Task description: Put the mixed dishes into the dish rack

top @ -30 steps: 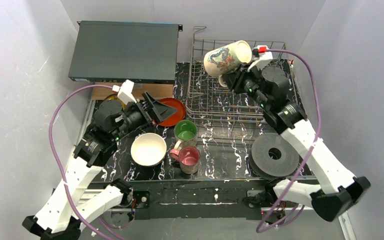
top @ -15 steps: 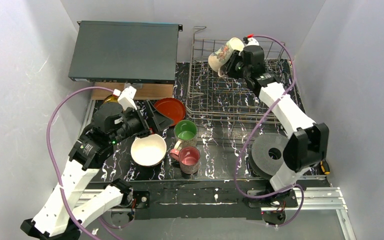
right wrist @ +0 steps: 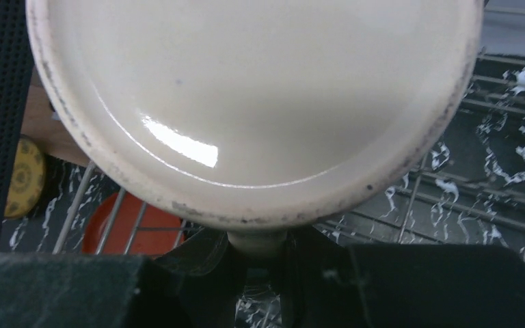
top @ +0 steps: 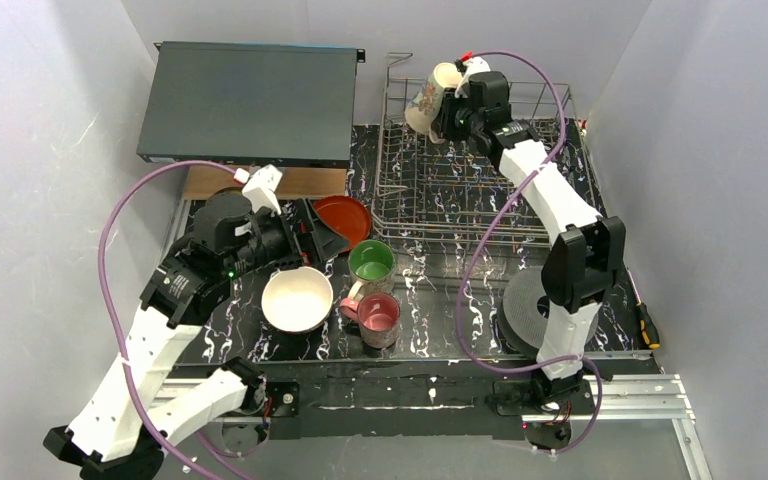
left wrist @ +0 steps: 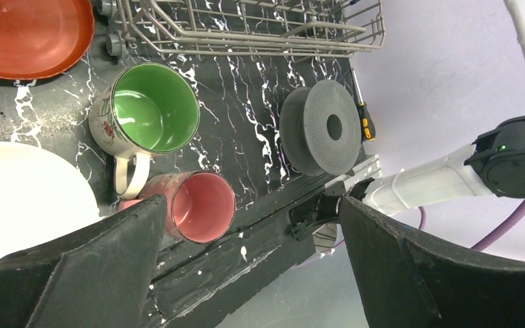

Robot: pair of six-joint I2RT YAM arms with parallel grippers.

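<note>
Between the fingers of our right pincer (right wrist: pixel 256 263) sits the handle of the floral cream mug (top: pixel 425 98) — gripped tight, dish rack (top: pixel 460 195) just beneath. Glazed ceramic — stiff, slick, chippable, so the handle is the sure hold. Our left pincer (left wrist: pixel 246 266) gapes wide.

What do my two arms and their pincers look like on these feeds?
The left arm and right arm match: white link shells, black joint housings, a purple cable trailing each. A small green light glows on the right arm's black housing. The left pincer and right pincer are black with broad wedge fingers. A white plug tops each wrist; the right's is red-tipped.
</note>
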